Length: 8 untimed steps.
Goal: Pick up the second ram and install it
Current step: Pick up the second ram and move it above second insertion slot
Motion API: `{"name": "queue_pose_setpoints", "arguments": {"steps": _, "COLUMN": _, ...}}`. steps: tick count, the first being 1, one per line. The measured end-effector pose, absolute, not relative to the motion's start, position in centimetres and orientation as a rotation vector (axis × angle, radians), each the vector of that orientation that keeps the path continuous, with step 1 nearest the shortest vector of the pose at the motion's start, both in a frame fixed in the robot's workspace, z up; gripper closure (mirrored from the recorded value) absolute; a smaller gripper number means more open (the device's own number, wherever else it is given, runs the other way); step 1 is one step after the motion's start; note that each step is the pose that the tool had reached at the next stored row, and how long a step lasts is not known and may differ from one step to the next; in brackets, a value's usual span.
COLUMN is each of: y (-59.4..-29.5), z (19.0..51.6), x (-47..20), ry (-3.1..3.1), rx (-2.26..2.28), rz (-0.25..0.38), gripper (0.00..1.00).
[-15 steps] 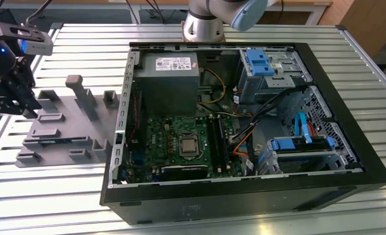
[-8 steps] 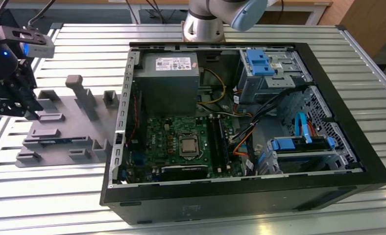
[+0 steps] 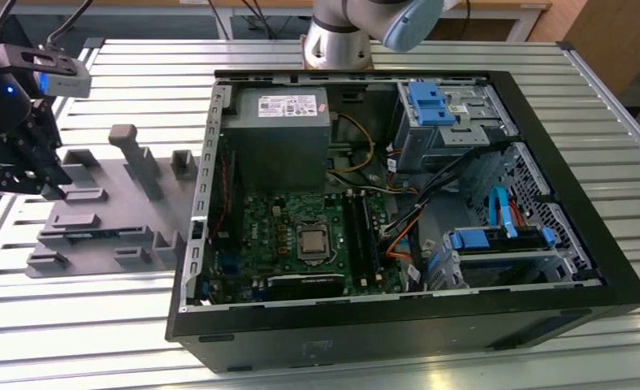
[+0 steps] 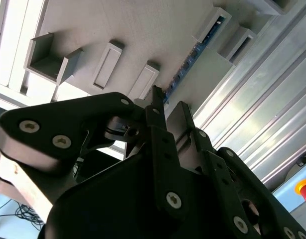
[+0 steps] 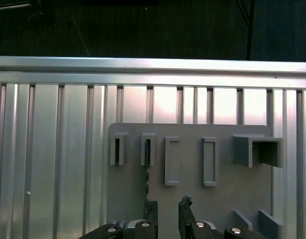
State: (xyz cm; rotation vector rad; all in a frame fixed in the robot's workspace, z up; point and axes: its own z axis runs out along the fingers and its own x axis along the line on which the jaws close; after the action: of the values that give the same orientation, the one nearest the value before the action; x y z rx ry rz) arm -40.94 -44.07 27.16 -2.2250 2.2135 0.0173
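End effector by grey tray, alu table

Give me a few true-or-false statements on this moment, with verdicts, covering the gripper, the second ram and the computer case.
1. The gripper is over the grey tray, off to the exterior view's left of the computer case. True.
2. The second ram is already seated on the motherboard. False: it stands on edge in the grey tray's holders, close to the fingertips.
3. The gripper's fingers are apart. True: both wrist views show a gap between them.
4. The computer case has its side panel on. False: the side is open and the motherboard is exposed.
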Motion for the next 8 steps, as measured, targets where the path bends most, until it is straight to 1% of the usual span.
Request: {"name": "queue_pose_setpoints", "arguments": {"steps": 8, "y": -44.07, "z": 26.41, "x": -40.95, "ry": 2.229, "rx": -2.214, "rz": 0.012, "gripper": 0.69}}
